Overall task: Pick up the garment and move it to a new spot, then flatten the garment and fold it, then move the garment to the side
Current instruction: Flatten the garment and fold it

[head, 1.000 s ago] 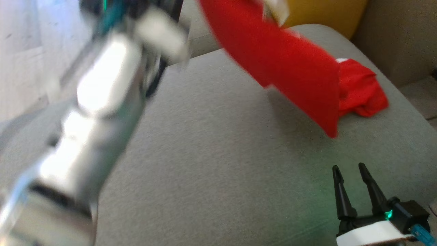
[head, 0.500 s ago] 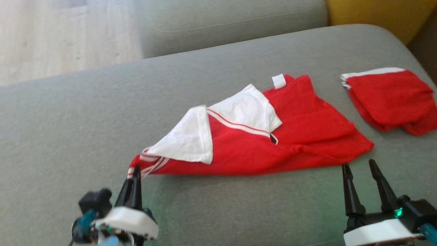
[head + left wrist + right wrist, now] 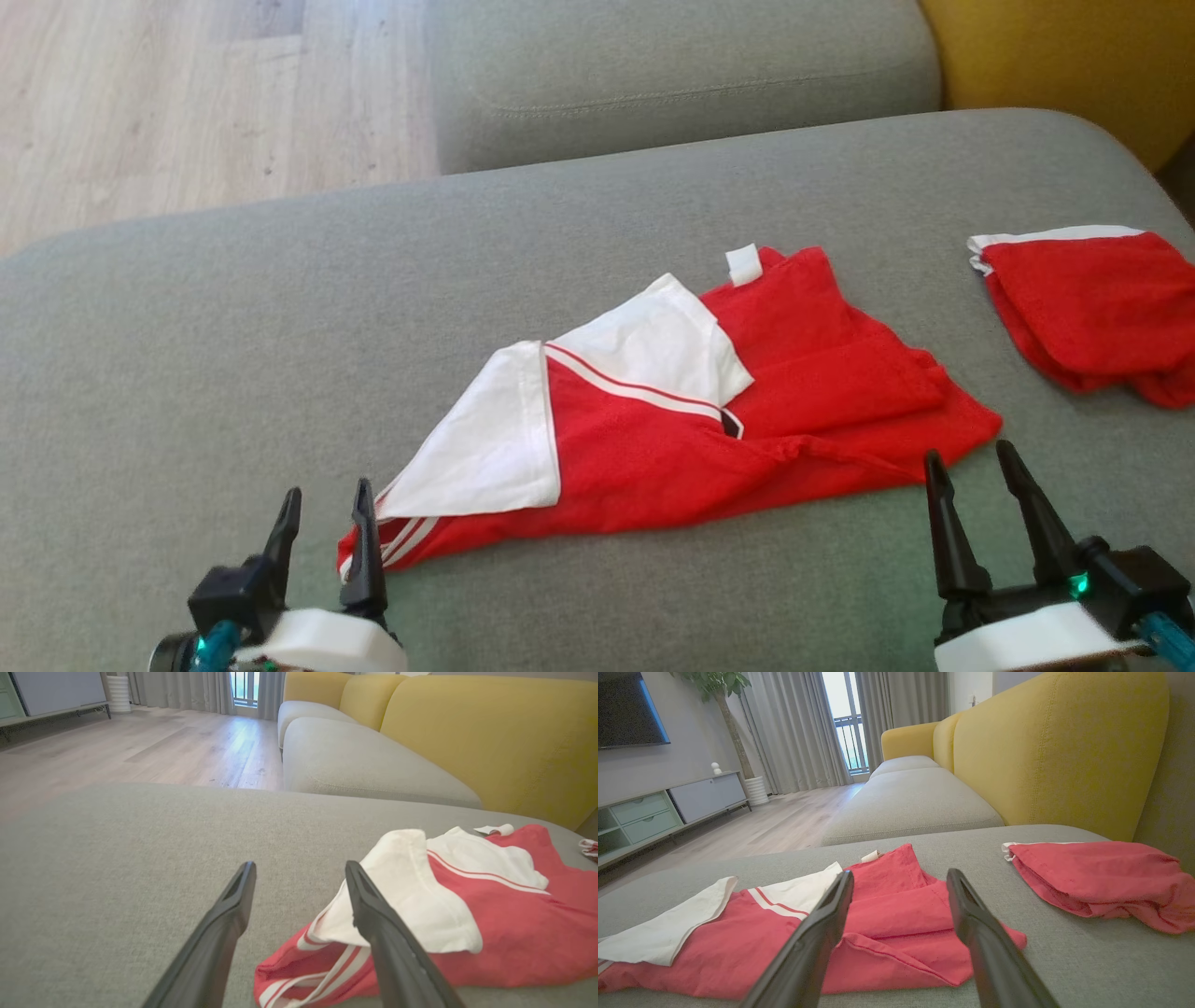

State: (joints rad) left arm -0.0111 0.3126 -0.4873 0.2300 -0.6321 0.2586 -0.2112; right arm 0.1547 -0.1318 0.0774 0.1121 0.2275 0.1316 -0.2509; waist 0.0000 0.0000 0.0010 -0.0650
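The garment point(image 3: 672, 439), red with white panels and striped trim, lies crumpled on the grey sofa cushion point(image 3: 280, 327). My left gripper point(image 3: 327, 495) stands open at its striped near-left corner. In the left wrist view the left gripper point(image 3: 299, 868) has the garment's striped corner low between its fingers, bare cushion above it, and the garment point(image 3: 490, 924) reaches past the right-hand finger. My right gripper point(image 3: 969, 457) is open too, low by the garment's right end. In the right wrist view the right gripper point(image 3: 900, 875) points over the garment point(image 3: 887, 914) with nothing held.
A second folded red cloth point(image 3: 1083, 308) lies at the cushion's right side, also the red cloth point(image 3: 1101, 877) in the right wrist view. A yellow backrest point(image 3: 1055, 56) rises behind, another grey cushion point(image 3: 672, 65) sits beyond, and wooden floor point(image 3: 187, 93) lies past the far-left edge.
The garment went from hanging in the air to lying on the cushion. My left gripper came down with its striped corner, then opened and let go. The head camera shifted meanwhile.
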